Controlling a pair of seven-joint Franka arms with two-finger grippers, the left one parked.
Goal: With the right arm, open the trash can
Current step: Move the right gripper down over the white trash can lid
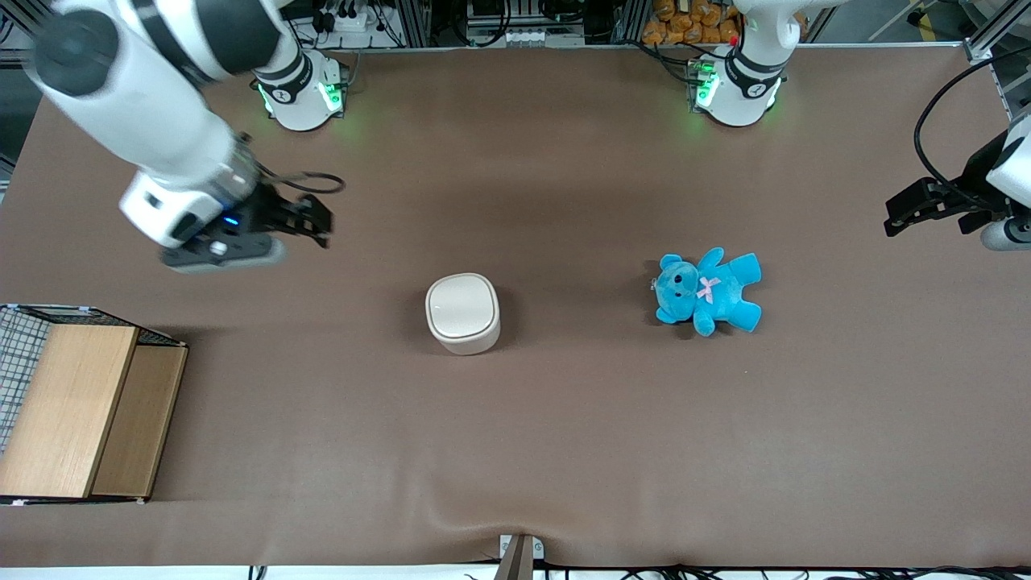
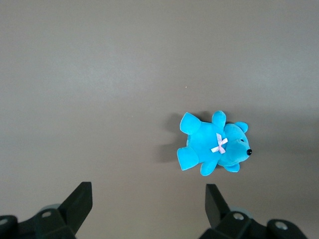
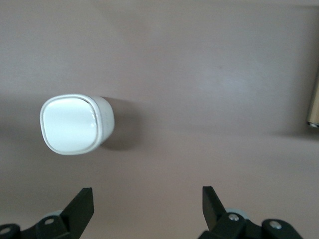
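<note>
Gripper (image 1: 310, 219) on our right arm (image 1: 137, 105) hangs above bare table (image 1: 564, 443), toward the working arm's end, fingers spread wide with nothing between them; the wrist view shows the 2 fingertips (image 3: 82, 204) well apart.

Trash can (image 1: 463, 314) stands upright near the table's middle, lid flat and closed. It sits nearer the front camera than the gripper and well apart from it, offset sideways toward the parked arm's end. No contact yet.

Key relation as we read it: the can is low and diagonal from the gripper, so the coming move needs both a sideways travel and a descent. In the wrist view the trash can (image 3: 76, 124) lies off the line between the fingers, so we are not centred on it. The lid outline is a rounded square with no clear long axis; we can't tell which edge carries the hinge.

Other items: blue teddy bear (image 1: 707, 292) lies beside the can toward the parked arm's end, well apart; wooden box (image 1: 80, 411) sits at the working arm's end, near the front camera. Neither looks in the path.
</note>
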